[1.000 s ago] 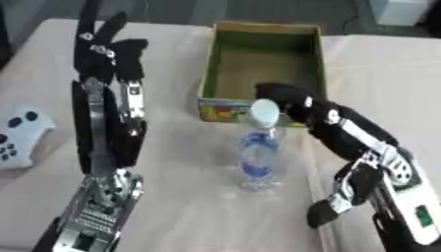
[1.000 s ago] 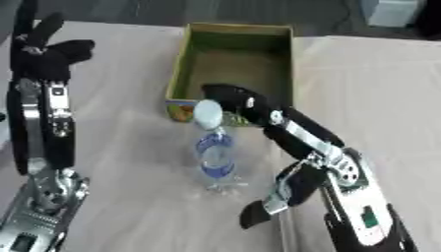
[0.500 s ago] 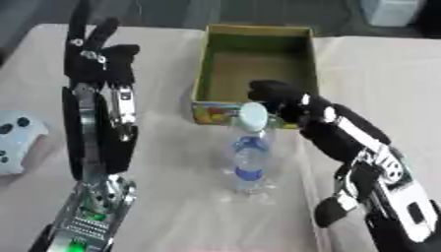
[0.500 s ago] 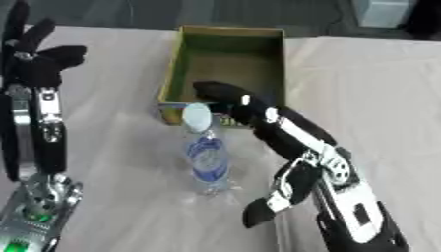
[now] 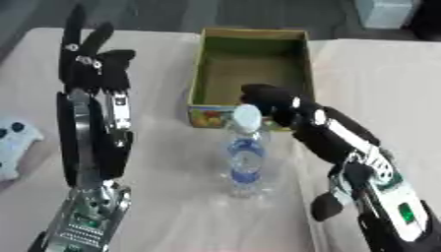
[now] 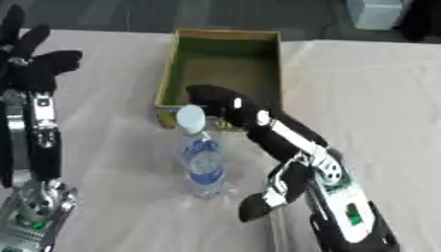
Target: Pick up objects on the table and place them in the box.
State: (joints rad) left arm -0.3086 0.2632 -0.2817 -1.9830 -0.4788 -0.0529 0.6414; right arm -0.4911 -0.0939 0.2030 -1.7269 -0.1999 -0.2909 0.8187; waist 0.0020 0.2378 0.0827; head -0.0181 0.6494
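Clear bottle seemingly touching right hand

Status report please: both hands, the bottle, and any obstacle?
Left hand open, raised, idle. Right hand open beside bottle cap, no grasp yet. Bottle upright before box. Nothing in the way.

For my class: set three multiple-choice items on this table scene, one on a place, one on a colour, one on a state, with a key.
1. Where is the water bottle?
A. inside the box
B. on the table in front of the box
C. lying at the table's far edge

2. What colour is the bottle's cap?
A. white
B. red
C. black

3. How is the left hand?
A. curled round the bottle
B. pressed flat on the table
C. raised, fingers straight

Key: B, it stands before the box's near wall; A, the cap shows white; C, its fingers point up, holding nothing.
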